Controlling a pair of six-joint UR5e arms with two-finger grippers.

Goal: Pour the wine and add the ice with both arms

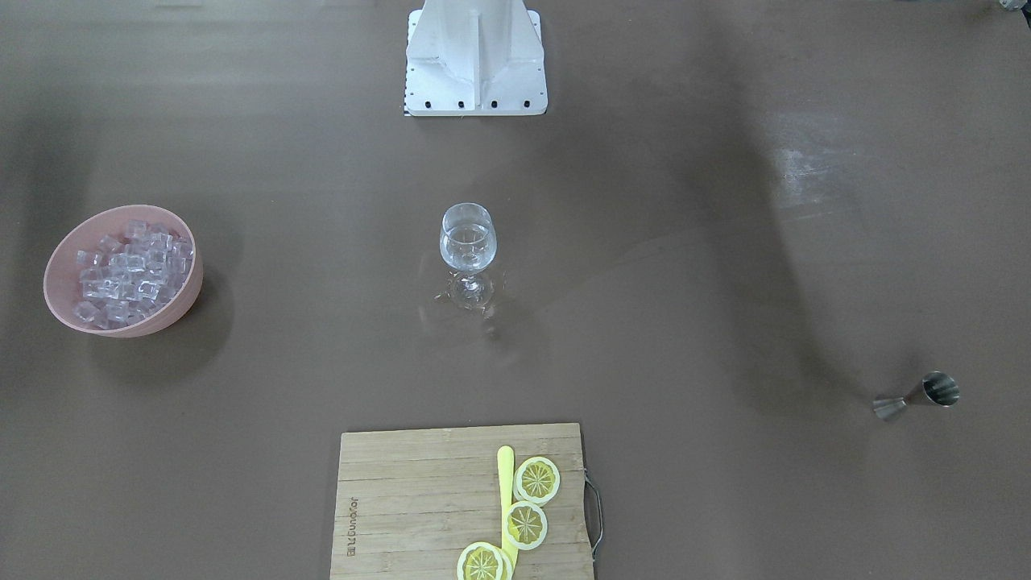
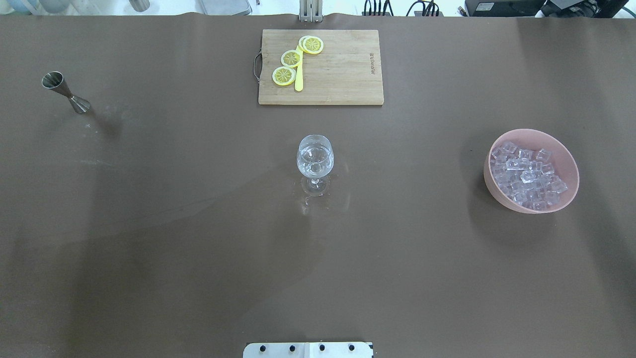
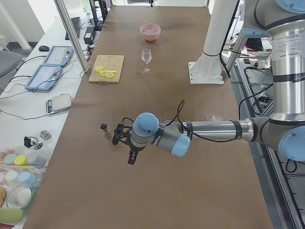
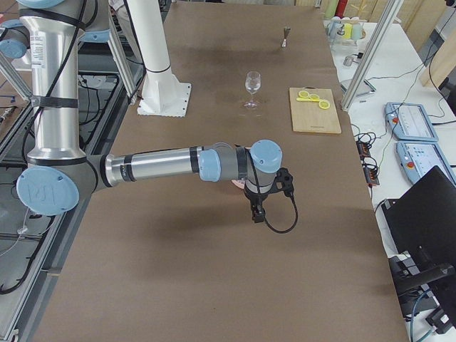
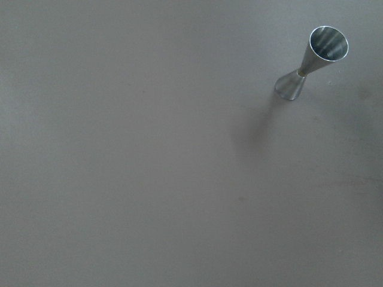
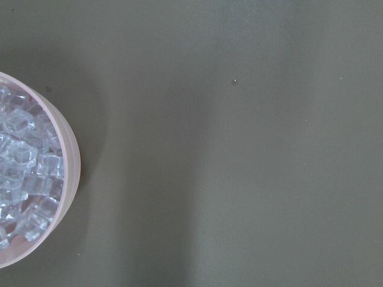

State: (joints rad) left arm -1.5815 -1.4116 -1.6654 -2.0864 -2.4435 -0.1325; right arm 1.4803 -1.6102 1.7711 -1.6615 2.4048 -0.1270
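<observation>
— Where has the wine got to?
— A little clear wine [image 2: 314, 168] sits in the wine glass [image 1: 467, 238], which stands upright in the middle of the tabletop [image 1: 725, 499].
— And the ice?
— The ice [image 1: 129, 274] is heaped in a pink bowl [image 1: 58, 278], well off to the glass's right, taking the robot's own sides.
— The arms?
— The left arm [image 3: 209, 130] reaches out far to the glass's left, with its jaws pointing down near an upright metal measuring cup [image 3: 103, 129]. The right arm [image 4: 157, 165] stretches out far to the glass's right, by the bowl.
— Are the jaws open or closed?
— Both pairs are open.
— Anything else?
— Beyond the glass, away from the robot, lies a wooden cutting board [image 1: 419, 499] with three lemon slices [image 1: 536, 480] and a thin yellow utensil [image 1: 506, 483]. On the robot's side of the glass stands a white pedestal [image 1: 475, 56].
</observation>
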